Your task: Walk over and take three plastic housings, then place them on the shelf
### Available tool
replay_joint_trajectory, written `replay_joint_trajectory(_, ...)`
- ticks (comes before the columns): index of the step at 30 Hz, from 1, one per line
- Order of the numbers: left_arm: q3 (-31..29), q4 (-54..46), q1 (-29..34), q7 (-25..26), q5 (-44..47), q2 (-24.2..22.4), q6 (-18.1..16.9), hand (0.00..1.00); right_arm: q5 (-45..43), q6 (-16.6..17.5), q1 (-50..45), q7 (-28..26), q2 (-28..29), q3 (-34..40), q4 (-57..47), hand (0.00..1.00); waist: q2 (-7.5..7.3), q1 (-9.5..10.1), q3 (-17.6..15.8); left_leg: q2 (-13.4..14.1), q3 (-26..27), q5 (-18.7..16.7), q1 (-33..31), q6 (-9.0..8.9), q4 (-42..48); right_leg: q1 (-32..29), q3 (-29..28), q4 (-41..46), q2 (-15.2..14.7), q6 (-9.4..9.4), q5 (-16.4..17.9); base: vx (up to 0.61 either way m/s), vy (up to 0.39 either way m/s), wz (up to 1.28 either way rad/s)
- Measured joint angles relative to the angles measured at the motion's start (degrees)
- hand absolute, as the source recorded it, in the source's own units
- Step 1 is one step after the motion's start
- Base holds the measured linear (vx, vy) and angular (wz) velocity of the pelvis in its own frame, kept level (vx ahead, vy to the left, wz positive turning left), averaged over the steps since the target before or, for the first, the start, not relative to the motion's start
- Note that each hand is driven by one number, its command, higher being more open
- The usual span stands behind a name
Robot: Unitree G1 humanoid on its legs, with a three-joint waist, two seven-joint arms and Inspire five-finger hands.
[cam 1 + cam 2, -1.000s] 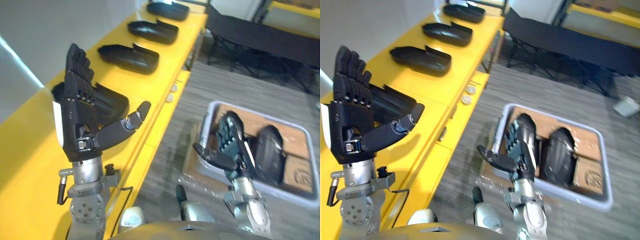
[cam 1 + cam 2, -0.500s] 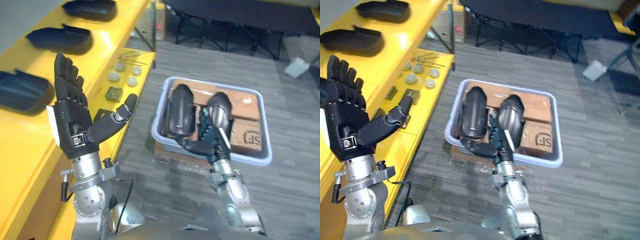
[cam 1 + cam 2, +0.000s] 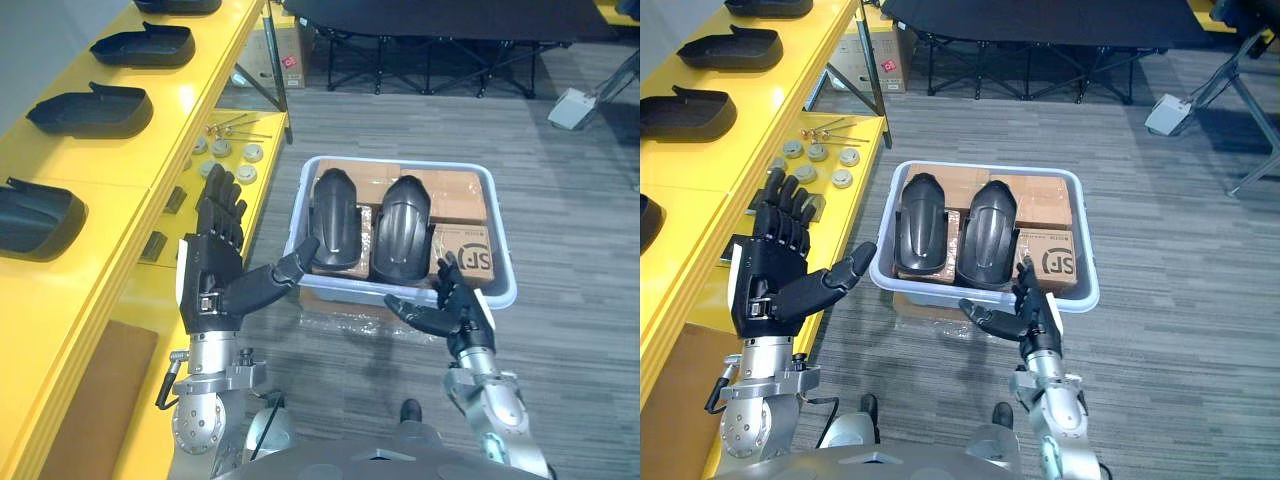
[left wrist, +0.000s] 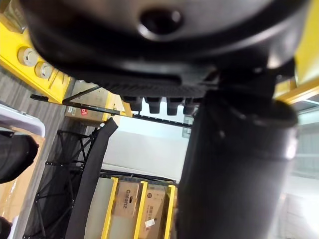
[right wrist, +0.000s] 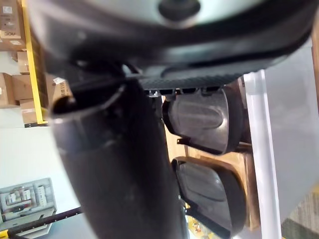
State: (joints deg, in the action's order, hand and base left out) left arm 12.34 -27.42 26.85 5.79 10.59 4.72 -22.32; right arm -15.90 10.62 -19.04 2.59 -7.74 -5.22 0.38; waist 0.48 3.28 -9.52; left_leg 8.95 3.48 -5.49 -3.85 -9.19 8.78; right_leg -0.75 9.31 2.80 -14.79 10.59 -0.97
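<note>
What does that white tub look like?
The tub is pale, shallow and plastic-looking, with rounded corners. It sits on a wrapped cardboard box on the grey floor beside the yellow shelf. Two black housings lie side by side in it, on brown cardboard boxes. The right hand hovers open at its near rim.

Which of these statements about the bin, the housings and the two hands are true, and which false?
1. Two black housings lie side by side in the bin. True.
2. The right hand grips a housing. False: it is open and empty, hovering at the bin's near rim.
3. The left hand has straight fingers and holds nothing. True.
4. The yellow shelf is bare. False: more black housings lie in a row on the yellow shelf.
</note>
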Motion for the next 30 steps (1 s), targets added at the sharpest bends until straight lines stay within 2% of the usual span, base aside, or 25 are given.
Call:
replay_joint_trajectory(2,0.86,-0.01,-0.38,-0.43,0.32,0.7,0.24,1.0,0.43,0.0,0.92,2.15,1.02,-1.78,0.07,1.0,-0.65,0.74,0.17,-0.83,-0.12,-1.22,0.02,0.3,0.26,-1.11,0.01,1.73,-0.75,-0.3,0.01,-0.02,0.062,-0.21)
replay_joint_trajectory(5,1.38,0.06,-1.4,-1.22,-0.13,1.42,1.98,1.0,1.73,0.01,3.14,6.91,1.9,-2.04,1.76,1.0,-0.74,1.1,0.12,-0.75,-0.85,-1.8,0.11,0.63,0.8,-4.89,0.81,8.72,-0.81,-2.39,0.11,-0.03,0.034,-0.15)
replay_joint_trajectory(7,0.77,0.11,-2.02,-0.91,-0.69,3.14,3.72,1.0,2.76,0.08,3.62,13.06,2.38,0.43,2.09,1.0,-1.29,1.14,0.04,-0.55,-0.63,-1.69,0.19,0.82,0.88,-5.13,1.75,8.53,-0.67,-3.73,-1.21,-0.02,0.038,-0.09)
replay_joint_trajectory(8,0.35,0.17,-2.01,-0.64,-0.87,3.35,4.06,1.0,3.23,0.09,3.97,14.45,2.68,1.68,2.09,1.0,-1.54,1.17,-0.06,-0.55,-0.47,-1.43,0.13,1.14,0.89,-4.97,1.76,7.51,-0.59,-3.69,-1.82,-0.02,0.044,-0.23)
replay_joint_trajectory(10,-1.58,1.14,-2.53,0.74,-1.21,4.21,6.14,1.0,4.29,0.7,5.35,19.15,3.24,9.42,2.04,1.0,-2.14,1.04,-0.42,-0.58,0.0,-1.14,-1.12,1.5,0.99,-4.25,1.55,2.73,-0.1,-3.64,-5.17,-0.03,0.041,-0.14)
replay_joint_trajectory(11,-2.04,1.68,-2.56,0.97,-0.94,4.23,6.81,1.0,4.23,0.84,5.39,19.78,3.22,12.0,2.04,1.0,-2.22,1.04,-0.45,-0.66,-0.23,-1.05,-1.56,1.65,0.96,-4.09,1.55,1.96,-0.09,-3.57,-5.74,-0.02,0.039,0.19)
replay_joint_trajectory(12,-3.58,3.58,-2.67,1.67,-0.42,4.21,8.79,1.0,4.19,0.97,5.16,21.9,2.84,19.1,2.03,1.0,-2.58,0.84,-0.75,-0.84,-1.22,-0.69,-1.78,1.64,0.71,-3.61,1.8,1.7,-0.14,-3.41,-5.98,-0.01,0.031,0.27)
replay_joint_trajectory(14,-4.81,4.83,-2.23,1.85,-0.43,4.03,10.06,1.0,3.9,0.97,4.81,22.34,2.67,23.09,2.02,1.0,-2.73,0.32,-0.84,-0.81,-2.25,-0.25,-1.68,1.44,0.19,-2.72,2.88,1.58,-0.07,-3.37,-5.94,0.01,-0.004,0.34)
replay_joint_trajectory(16,-7.22,6.69,-0.43,1.6,0.81,3.08,13.04,1.0,3.03,0.89,4.75,21.76,0.58,27.03,2.05,1.0,-3.15,-0.04,-1.34,-0.8,-2.97,0.25,-1.83,1.26,-0.2,-2.13,4.34,0.8,0.03,-3.3,-5.87,0.01,-0.018,0.23)
replay_joint_trajectory(20,-9.57,14.99,-0.13,2.39,-2.02,2.3,15.22,1.0,1.83,-0.27,9.52,18.48,-2.89,26.92,4.67,1.0,-3.56,0.69,-2.8,-0.77,-3.07,0.26,-3.5,0.78,1.03,-2.08,5.26,-0.7,0.07,-2.11,-4.49,-0.04,-0.032,0.0)
replay_joint_trajectory(22,-9.84,19.97,-1.38,2.4,-2.18,2.34,15.29,1.0,1.08,-1.86,14.85,17.46,-5.56,26.34,9.75,1.0,-3.89,1.63,-4.52,-0.77,-3.59,0.53,-4.78,0.23,1.86,-2.17,6.0,-1.38,0.11,-0.65,-2.53,-0.09,-0.079,0.17)
replay_joint_trajectory(25,-7.22,30.31,-3.9,2.31,-2.2,2.09,15.45,1.0,0.84,-5.55,25.49,17.54,-12.4,25.11,20.44,1.0,-1.32,3.35,-8.26,0.15,-6.09,2.46,-6.82,-0.19,1.3,-3.77,7.38,-0.34,1.35,-1.17,-2.21,-0.11,-0.083,0.25)
replay_joint_trajectory(27,-5.36,35.78,-4.51,2.4,-2.27,2.24,15.29,1.0,0.43,-6.43,31.12,17.73,-15.03,24.07,25.46,1.0,-0.64,4.39,-10.02,0.14,-6.63,3.5,-7.83,-0.27,0.68,-5.19,7.63,0.68,1.33,-1.3,-2.23,-0.05,-0.028,0.1)
replay_joint_trajectory(30,-4.73,43.37,-6.29,2.93,-1.61,2.3,14.65,1.0,-2.4,-6.5,38.55,17.56,-18.99,21.72,32.33,1.0,-0.63,4.84,-13.39,-0.27,-7.09,4.02,-8.35,-0.05,0.82,-6.14,7.64,2.36,0.74,-1.34,-2.17,-0.03,0.006,0.11)
